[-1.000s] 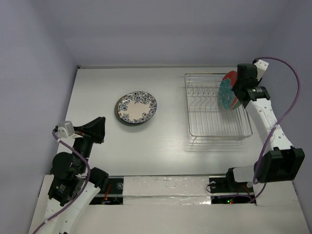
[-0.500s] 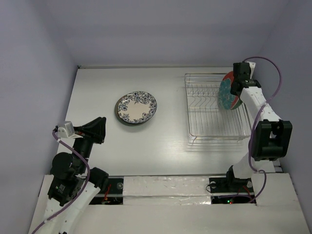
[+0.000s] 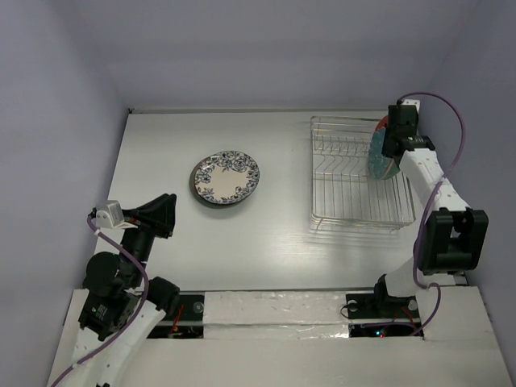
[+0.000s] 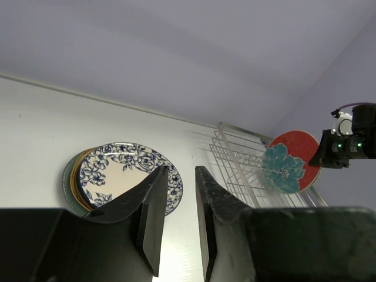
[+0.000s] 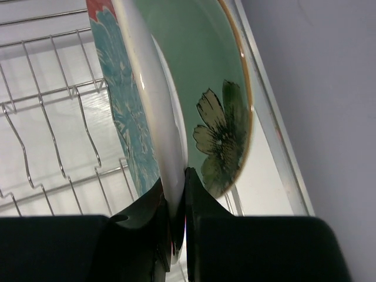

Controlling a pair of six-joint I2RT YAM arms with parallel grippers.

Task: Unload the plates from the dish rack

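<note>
We see a white table with the wire dish rack at its far right and a stack of plates, blue florals on top, lying flat well to its left. At the rack's right end stand a red plate with a teal flower, its rim pinched in the right gripper, and a pale green plate. The left gripper hangs near-left, jaws narrowly apart, empty.
</note>
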